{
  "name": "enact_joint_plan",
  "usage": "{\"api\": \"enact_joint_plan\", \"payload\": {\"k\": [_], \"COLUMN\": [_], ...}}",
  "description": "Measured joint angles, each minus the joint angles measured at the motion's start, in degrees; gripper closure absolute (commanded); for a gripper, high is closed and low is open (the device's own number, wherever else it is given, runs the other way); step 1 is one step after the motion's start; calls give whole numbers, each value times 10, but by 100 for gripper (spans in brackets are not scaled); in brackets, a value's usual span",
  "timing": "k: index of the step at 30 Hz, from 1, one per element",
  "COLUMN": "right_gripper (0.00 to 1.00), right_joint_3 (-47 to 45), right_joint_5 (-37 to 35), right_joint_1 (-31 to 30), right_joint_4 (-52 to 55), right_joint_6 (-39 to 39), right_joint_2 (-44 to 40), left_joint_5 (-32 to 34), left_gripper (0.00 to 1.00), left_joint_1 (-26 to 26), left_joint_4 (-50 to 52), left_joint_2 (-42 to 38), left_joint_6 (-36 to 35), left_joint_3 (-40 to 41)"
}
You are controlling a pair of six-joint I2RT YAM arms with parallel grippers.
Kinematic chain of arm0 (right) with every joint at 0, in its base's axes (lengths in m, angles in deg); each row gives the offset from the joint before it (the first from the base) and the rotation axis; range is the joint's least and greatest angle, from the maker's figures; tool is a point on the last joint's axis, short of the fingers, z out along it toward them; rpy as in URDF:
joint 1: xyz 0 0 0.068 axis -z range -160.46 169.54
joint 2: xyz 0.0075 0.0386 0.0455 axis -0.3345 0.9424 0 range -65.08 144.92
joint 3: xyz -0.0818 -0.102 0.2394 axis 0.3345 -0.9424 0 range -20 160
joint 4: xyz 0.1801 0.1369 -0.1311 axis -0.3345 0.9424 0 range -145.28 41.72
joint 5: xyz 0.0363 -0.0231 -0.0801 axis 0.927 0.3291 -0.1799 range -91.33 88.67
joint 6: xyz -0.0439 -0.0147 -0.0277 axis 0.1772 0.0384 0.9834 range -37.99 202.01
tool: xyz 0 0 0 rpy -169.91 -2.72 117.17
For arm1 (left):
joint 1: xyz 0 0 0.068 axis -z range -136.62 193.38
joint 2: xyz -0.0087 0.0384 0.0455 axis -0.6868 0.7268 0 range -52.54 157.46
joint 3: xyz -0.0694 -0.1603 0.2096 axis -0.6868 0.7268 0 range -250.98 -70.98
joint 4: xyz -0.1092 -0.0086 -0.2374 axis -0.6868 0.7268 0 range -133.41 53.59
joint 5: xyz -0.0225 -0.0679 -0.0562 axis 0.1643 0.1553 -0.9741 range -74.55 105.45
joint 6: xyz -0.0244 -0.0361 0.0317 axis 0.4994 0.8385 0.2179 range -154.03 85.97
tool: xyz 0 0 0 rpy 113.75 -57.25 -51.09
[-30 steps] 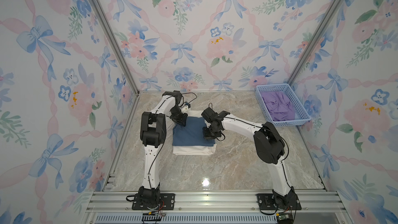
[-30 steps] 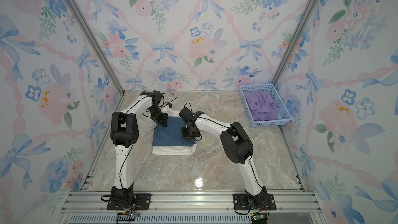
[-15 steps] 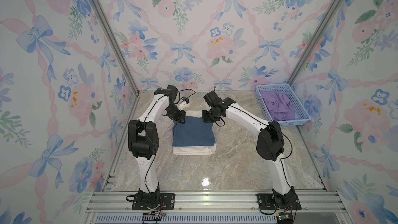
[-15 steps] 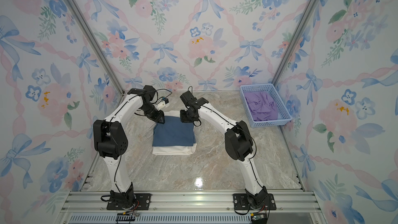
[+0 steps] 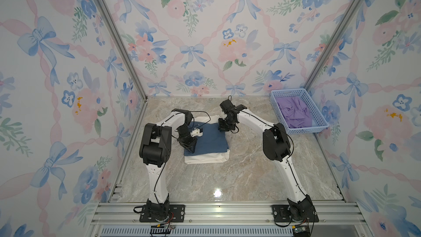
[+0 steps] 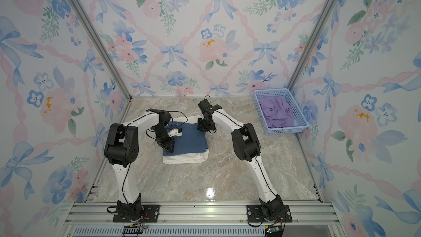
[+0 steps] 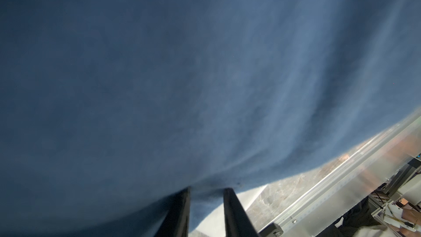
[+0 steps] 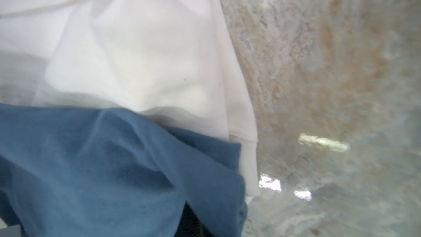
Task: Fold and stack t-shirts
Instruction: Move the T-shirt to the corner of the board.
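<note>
The slate-blue t-shirt [image 5: 209, 142] [image 6: 190, 141] lies folded on the folded cream-white t-shirt [image 5: 205, 158] [image 6: 184, 158], left of the table's middle. My left gripper [image 5: 191, 149] [image 6: 169, 149] [image 7: 206, 190] points down at the blue shirt's near-left corner. Its jaws stand a little apart, tips on the blue cloth [image 7: 182, 64], which dimples between them; white cloth [image 7: 249, 198] shows beyond. My right gripper [image 5: 222, 129] [image 6: 201, 128] sits at the blue shirt's far-right corner. There the blue cloth [image 8: 91, 167] bunches at the jaws, a dark finger tip showing beside the fold, above the white shirt [image 8: 136, 53].
A light blue plastic basket [image 5: 298, 131] [image 6: 284, 130] with crumpled purple cloth [image 5: 295, 112] stands at the back right. Bare marble tabletop [image 5: 227, 178] stretches in front and right of the shirts. Floral walls close three sides; an aluminium rail [image 5: 216, 210] runs along the front.
My left gripper has slid from the blue shirt's far-left corner to its near-left corner. The right gripper went from the shirt's right edge to its far-right corner. The shirts lie where they were.
</note>
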State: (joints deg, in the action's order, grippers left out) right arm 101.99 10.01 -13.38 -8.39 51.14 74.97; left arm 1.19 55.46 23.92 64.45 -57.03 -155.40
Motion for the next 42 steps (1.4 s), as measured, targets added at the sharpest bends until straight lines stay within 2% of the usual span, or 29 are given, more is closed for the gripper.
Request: {"api": "enact_joint_plan", "payload": {"k": [3,7,10,16,21,24,29,34,42], "right_gripper": [92,66,57,56,57,57,56,56,56], "right_joint_3": [-14,-78,-142,-253,-308,-349,-423,-471,-517], "right_joint_5": [3,2,-9,-39,-61,-95,-157,-184,-200], "right_joint_1": [0,-3,-12,-25,-28,-31,-29,-14,32], "right_joint_4": [-16,-56,-80,-112,-116,-111,-90,-74,-62], "right_joint_6": [0,8,19,27,21,10,-11,-21,-21], "right_joint_2": [-5,-44,-96,-227,-303,-337,-404,-482,-559], "left_joint_5": [13,17,13,-30,-71,-77,-70,-52,-45], "left_gripper": [71,71,71,67,66,66,64,64,64], "left_joint_1": [0,0,-1,-1,12,43,136,210,223], "left_joint_4": [0,3,15,15,14,14,2,-10,-23], "left_joint_2": [0,0,-2,-46,-55,-25,71,149,166], "left_joint_6": [-2,-4,-4,-4,7,21,56,89,110], "left_joint_3": [3,-2,-34,-127,-164,-189,-262,-308,-287]}}
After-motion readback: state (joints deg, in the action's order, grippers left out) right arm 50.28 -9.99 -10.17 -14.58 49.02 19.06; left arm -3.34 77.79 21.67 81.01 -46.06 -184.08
